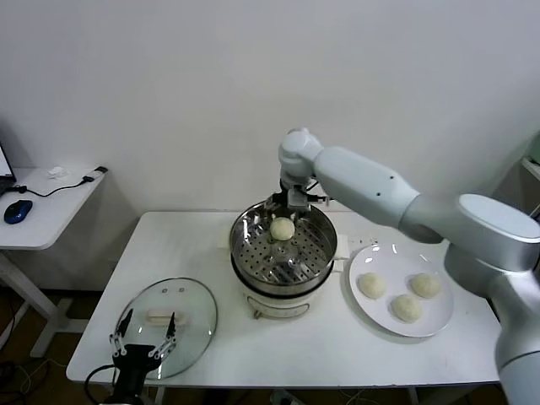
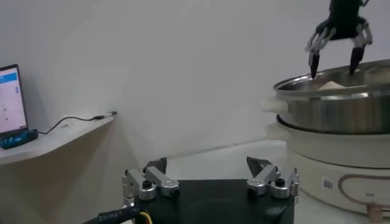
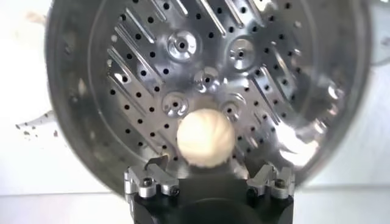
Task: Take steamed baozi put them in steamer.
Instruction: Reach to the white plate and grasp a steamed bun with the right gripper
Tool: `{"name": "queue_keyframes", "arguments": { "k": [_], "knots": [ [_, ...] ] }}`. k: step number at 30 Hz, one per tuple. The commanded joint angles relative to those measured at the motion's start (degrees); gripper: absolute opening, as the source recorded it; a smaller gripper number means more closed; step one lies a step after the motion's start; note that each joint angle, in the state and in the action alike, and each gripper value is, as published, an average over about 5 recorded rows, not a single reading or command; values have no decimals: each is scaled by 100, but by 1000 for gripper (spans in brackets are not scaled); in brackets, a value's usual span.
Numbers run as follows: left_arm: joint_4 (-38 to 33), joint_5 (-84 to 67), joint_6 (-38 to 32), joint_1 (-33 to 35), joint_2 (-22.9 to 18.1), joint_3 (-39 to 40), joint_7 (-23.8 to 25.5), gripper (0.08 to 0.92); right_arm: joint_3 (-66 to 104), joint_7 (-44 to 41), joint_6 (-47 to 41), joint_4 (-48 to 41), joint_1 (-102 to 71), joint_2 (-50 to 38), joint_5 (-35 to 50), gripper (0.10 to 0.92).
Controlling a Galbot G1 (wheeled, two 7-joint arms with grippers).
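Step in hand: one baozi (image 1: pixel 283 228) lies on the perforated tray at the far side of the steamer (image 1: pixel 283 253); by the look of it the release is made and the fetch of the next bun comes after.
Right gripper (image 1: pixel 292 205): over the far rim of the steamer, directly above the bun, fingers spread wide and holding nothing; in the right wrist view the bun (image 3: pixel 205 138) sits free on the tray between the two open fingertips.
Left gripper (image 1: pixel 143 336): parked at the near left edge of the table, over the near part of the glass lid (image 1: pixel 165 327), fingers wide and empty.
Remaining buns: three baozi (image 1: pixel 406 296) on the white plate (image 1: pixel 365 316), just right of the steamer.
Doing it well: lift straight up until the fingertips are above the steel rim before swinging right, so that neither the bun nor the wall is brushed; take the plate bun nearest the steamer next, and set it on bare tray beside the first, not on top.
In the way: the steamer's high rim; the plate lies close to the steamer's white base.
Around: glass lid lies flat, near left; a side desk at far left carries a blue mouse (image 1: pixel 17 211) and a cable.
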Motion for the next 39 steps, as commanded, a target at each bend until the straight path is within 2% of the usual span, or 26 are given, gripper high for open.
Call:
{"name": "queue_keyframes", "arguments": {
  "k": [1, 5, 12, 16, 21, 29, 39],
  "knots": [
    [-90, 18, 14, 13, 14, 20, 9, 823, -2019, 532, -3227, 1142, 1847, -1805, 4295, 823],
    [-146, -14, 22, 26, 28, 15, 17, 823, -2442, 837, -4575, 1457, 1987, -2619, 5016, 823],
    [-171, -26, 0, 55, 17, 49, 16, 823, -2478, 803, -5312, 1698, 1380, -3520, 5163, 823],
    [-188, -28, 38, 79, 13, 57, 2, 823, -2216, 463, -5267, 1668, 713, -3672, 4833, 823],
    [-219, -18, 39, 134, -2, 47, -22, 823, -1444, 139, -5005, 1295, -434, -3596, 3804, 823],
    [-196, 11, 40, 172, -9, 45, -27, 823, -88, 135, -4819, 709, -2096, -3128, 2805, 823],
    [-131, 64, 62, 128, -21, 40, -30, 823, 738, 261, -4638, -109, -2812, -2372, 2480, 823]
  ]
}}
